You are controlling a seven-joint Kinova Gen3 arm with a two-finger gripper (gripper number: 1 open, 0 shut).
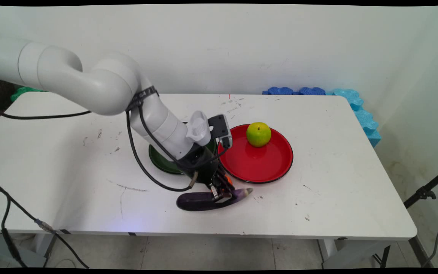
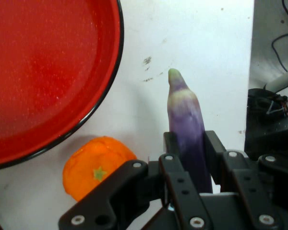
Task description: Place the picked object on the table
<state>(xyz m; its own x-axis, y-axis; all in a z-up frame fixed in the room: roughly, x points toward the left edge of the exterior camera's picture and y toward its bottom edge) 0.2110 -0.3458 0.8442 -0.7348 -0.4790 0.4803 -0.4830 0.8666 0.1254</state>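
The gripper (image 1: 222, 192) is reaching down to the table (image 1: 356, 190) and closing its fingers (image 2: 213, 148) narrowly on both sides of the eggplant (image 1: 203, 200), which is lying flat near the front edge. An orange (image 2: 97, 165) (largely hidden in the main view) is sitting just beside it. The red plate (image 1: 257, 163) is carrying a green apple (image 1: 258, 134); the arm is covering most of a green plate (image 1: 162, 161).
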